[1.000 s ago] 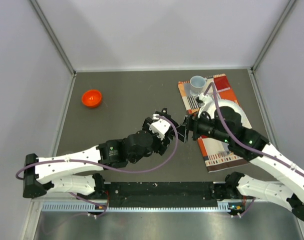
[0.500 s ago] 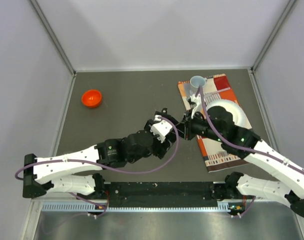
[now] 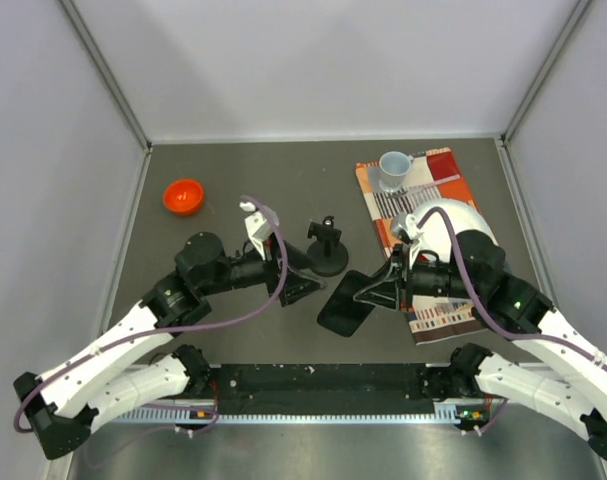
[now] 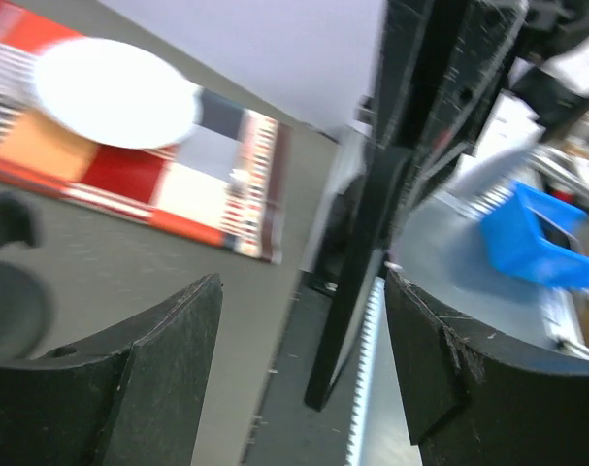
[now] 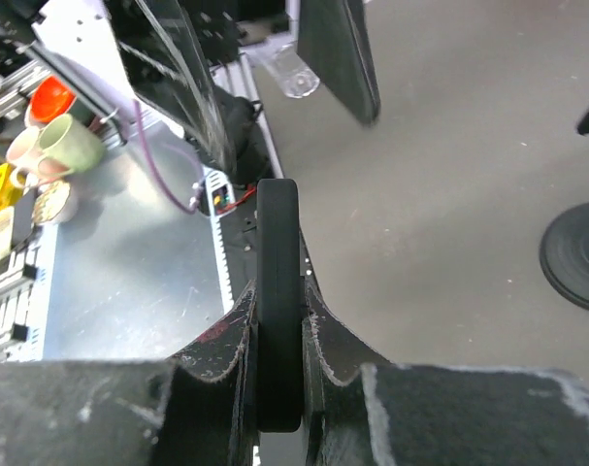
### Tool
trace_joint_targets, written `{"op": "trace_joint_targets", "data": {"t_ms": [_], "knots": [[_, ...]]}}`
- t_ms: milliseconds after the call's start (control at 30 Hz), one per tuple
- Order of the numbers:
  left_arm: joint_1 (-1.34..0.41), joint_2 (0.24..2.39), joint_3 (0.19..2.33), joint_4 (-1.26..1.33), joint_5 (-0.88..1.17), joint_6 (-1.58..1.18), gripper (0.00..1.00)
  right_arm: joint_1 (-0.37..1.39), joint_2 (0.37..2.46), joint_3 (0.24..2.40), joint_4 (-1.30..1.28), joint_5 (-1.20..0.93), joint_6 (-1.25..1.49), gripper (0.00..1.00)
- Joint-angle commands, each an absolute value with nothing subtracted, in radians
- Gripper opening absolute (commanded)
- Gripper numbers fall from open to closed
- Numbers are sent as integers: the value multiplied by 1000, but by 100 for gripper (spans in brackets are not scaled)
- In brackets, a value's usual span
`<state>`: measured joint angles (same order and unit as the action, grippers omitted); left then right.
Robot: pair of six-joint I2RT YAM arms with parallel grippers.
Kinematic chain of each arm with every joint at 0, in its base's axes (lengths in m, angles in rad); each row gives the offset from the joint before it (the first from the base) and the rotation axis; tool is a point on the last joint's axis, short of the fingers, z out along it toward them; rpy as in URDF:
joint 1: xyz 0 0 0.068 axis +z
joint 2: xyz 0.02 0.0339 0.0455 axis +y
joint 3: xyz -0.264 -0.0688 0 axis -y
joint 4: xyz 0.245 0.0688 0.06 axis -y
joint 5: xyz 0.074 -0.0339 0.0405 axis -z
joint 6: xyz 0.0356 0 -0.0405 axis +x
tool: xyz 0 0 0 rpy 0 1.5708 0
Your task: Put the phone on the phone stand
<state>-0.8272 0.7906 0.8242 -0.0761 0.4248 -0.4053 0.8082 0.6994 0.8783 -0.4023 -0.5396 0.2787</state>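
Phone (image 3: 345, 302) rigid, glossy, probably slippery. Your right gripper (image 3: 386, 290) jaws pinching one end only, so watch for pivot. Left gripper (image 3: 301, 287) jaws spread, beside phone stand (image 3: 326, 252), mid-frame.

The left arm was bent at the elbow, its left gripper (image 3: 301, 289) pointing rightward with jaws spread wide, holding nothing. The right gripper (image 3: 381, 290) reached leftward toward it — fingers pinched on the phone (image 3: 343, 305).

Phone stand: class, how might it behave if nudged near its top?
Probably stiff: the phone stand holds its thin post upright unsupported. It may tip or slide rather than roll, since a small flat disc base carries a taller post and cradle.
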Motion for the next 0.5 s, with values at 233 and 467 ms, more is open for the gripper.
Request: {"op": "trace_joint_targets", "data": {"t_ms": [233,467], "knots": [[-833,884,723,353,974,-629,69,805,687,913,-216,-689,259,0],[-867,933,738,321,947,-618,61,804,706,888,-118,-702,297,0]]}}
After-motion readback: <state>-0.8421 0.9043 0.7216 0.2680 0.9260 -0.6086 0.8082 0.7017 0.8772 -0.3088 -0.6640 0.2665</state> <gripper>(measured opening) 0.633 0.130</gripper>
